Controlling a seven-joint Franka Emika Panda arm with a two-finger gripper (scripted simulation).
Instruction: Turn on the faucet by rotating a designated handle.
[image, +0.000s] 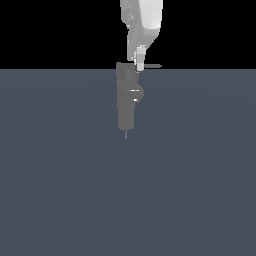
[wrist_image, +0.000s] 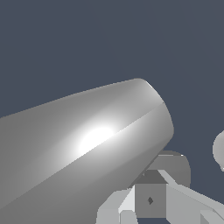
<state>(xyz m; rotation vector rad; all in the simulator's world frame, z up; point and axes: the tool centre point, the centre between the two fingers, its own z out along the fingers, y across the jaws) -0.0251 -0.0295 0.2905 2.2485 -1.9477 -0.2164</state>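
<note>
At the far edge of the grey floor (image: 60, 190), we bring our gripper (image: 140, 64) down onto the faucet (image: 127, 102), level with the handle (image: 154, 65) jutting toward the exterior view's right, placed, we judge, to push it round. Whether the jaws are wide or narrow we cannot tell. No containers appear.

White arm (image: 142, 22) descending from above, near vertical; gripper (image: 140, 62) pointing down, finger spread not discernible.
</note>
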